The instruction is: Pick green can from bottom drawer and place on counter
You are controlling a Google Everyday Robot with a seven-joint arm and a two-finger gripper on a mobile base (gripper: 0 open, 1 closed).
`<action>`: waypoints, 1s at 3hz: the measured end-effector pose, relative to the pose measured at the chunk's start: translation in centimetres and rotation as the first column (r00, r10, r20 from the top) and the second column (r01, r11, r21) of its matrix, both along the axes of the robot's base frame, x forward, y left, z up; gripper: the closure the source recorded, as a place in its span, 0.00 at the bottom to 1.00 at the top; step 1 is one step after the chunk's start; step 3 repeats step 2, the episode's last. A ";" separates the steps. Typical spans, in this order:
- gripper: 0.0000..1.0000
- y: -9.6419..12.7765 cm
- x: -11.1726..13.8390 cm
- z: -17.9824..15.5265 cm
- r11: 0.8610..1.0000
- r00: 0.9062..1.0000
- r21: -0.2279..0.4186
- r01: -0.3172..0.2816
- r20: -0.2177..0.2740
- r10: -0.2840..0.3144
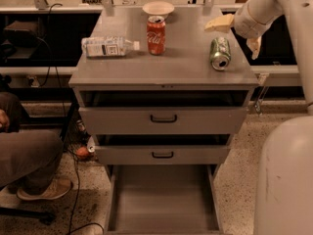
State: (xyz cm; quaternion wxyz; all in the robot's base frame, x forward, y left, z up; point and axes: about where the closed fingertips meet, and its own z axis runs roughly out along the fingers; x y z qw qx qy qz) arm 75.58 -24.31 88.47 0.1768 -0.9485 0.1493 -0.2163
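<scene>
Looking at your desk point(186, 65): green can point(220, 53) lies on side near right edge, free of tool. Your tool point(237, 35) hangs just behind it, fingers spread, gripping nothing. Bottom drawer point(164, 199) stands pulled out below.

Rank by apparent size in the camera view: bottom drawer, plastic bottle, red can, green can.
1. bottom drawer
2. plastic bottle
3. red can and green can: they look alike, so no ranking.
The gripper, fingers open, hovers just behind the green can at the right edge of the counter.
</scene>
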 end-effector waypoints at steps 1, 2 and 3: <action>0.00 -2.4 0.2 2.2 0.995 0.995 0.075 0.072 0.070 -0.077; 0.00 -5.9 0.2 3.7 0.972 0.976 0.174 0.156 0.122 -0.178; 0.00 -5.9 0.2 3.7 0.972 0.976 0.174 0.156 0.122 -0.178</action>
